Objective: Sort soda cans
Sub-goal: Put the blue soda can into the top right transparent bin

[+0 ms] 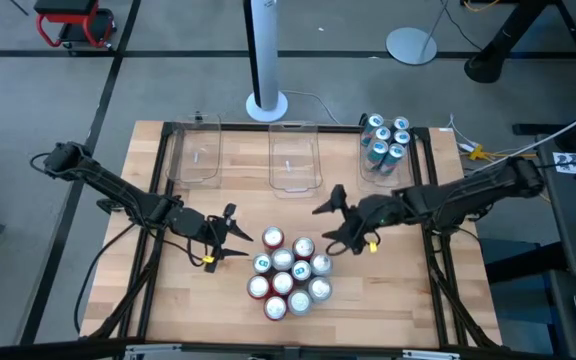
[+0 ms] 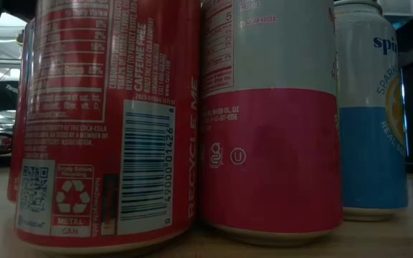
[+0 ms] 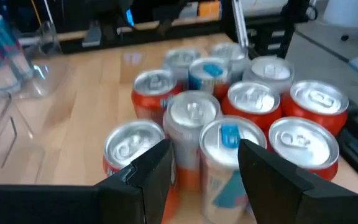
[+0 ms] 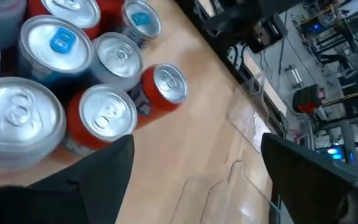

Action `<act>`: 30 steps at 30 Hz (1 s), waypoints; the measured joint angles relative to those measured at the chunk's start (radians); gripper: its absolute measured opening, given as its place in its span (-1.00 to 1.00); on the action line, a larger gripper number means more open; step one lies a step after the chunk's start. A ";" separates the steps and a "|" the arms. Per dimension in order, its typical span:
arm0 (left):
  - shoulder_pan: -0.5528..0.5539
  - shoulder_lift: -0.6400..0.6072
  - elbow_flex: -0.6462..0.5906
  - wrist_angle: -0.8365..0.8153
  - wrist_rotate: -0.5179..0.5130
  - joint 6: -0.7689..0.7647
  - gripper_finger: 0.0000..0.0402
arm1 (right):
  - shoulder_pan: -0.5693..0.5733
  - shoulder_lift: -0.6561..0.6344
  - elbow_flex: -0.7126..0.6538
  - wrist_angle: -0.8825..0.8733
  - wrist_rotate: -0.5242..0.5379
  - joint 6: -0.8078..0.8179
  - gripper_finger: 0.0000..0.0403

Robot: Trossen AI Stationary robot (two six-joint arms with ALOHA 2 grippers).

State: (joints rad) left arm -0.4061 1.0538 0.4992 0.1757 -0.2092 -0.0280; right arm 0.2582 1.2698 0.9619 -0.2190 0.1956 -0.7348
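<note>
Several soda cans (image 1: 288,275) stand upright in a tight cluster on the wooden table, near its front middle; their bodies are red, teal-blue or silver-and-red, all with silver tops. The low view shows a red can (image 2: 106,122), a silver-and-red can (image 2: 267,122) and a blue can (image 2: 371,107) close up. More teal cans (image 1: 385,138) stand in the far right clear bin (image 1: 368,172). My left gripper (image 1: 236,230) (image 3: 205,168) is open just left of the cluster. My right gripper (image 1: 330,218) (image 4: 197,174) is open above the table behind the cluster's right part, the cans (image 4: 104,112) beside it.
Two empty clear plastic bins stand along the far edge, one at the left (image 1: 196,150) and one in the middle (image 1: 293,155). A white pole base (image 1: 266,104) sits beyond the far edge. Bare wood lies between the bins and the cluster.
</note>
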 joint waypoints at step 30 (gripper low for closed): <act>0.012 0.099 0.006 0.111 0.050 -0.045 0.08 | 0.129 0.156 0.000 0.292 0.005 -0.105 0.76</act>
State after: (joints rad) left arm -0.3943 1.1526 0.5049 0.2867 -0.1596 -0.0728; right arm 0.3870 1.4261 0.9615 0.0734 0.2001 -0.8395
